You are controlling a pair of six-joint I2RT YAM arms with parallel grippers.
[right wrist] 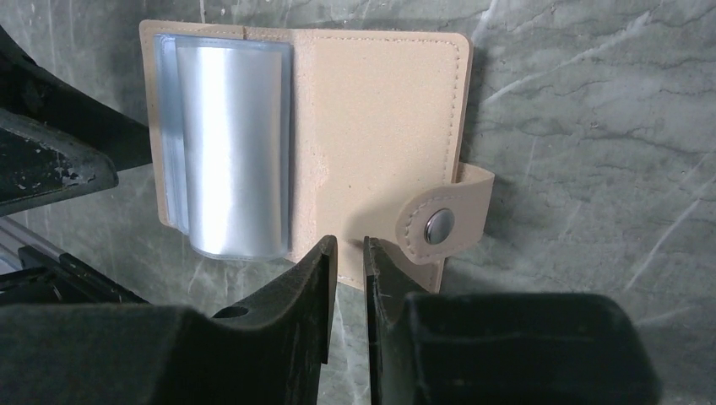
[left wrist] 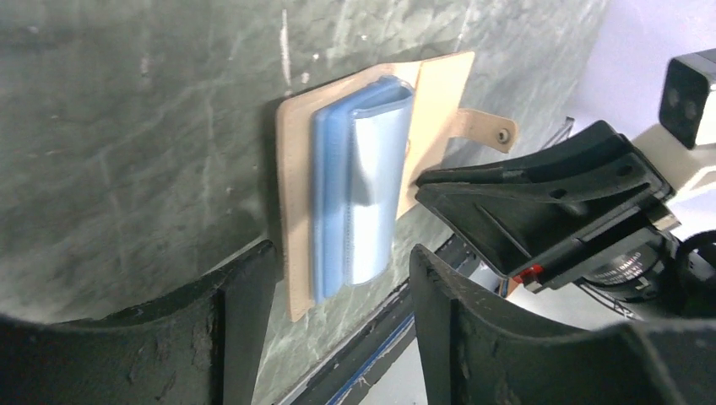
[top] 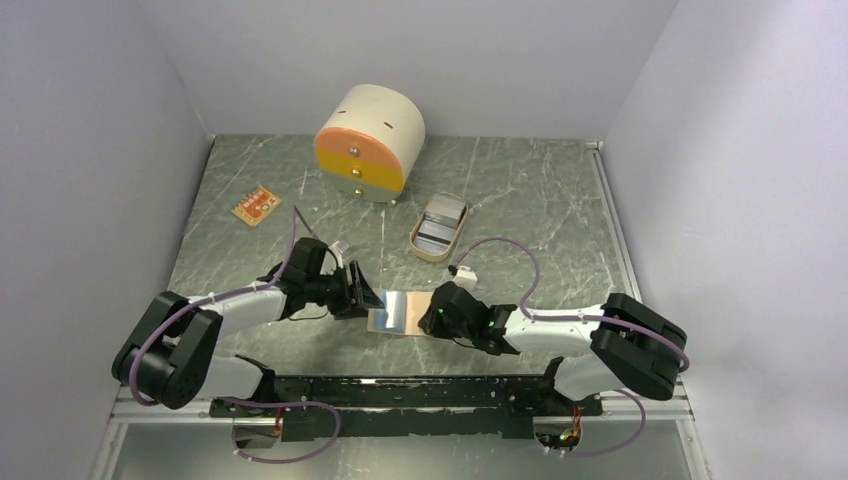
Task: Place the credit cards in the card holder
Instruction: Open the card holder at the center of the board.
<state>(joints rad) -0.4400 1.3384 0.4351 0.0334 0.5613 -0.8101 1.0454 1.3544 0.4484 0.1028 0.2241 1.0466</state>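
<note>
Green stone surface (top: pixel 520 190): round drawer box (top: pixel 375 125) at 12 o'clock, oval tray (top: pixel 415 246) just right of centre. The card holder (top: pixel 400 312) lies open at 6 o'clock, between my arms. Left fingers (top: pixel 358 292) are spread wide around its sleeve end, gripping nothing. Right fingers (top: pixel 435 318) are pinched nearly together, tips over the plain cover, nothing seen between them.

The holder looks light and floppy, and will likely skate, so pin the bare cover. Stay off the plastic sleeves (right wrist: pixel 232 143) on its 9 o'clock half and the snap tab (right wrist: pixel 439 226) at 4 o'clock.

Silver credit cards (top: pixel 440 222) lean in a row in the tray. They look thin, stiff and slick; I'd take one by an edge against the tray wall.
</note>
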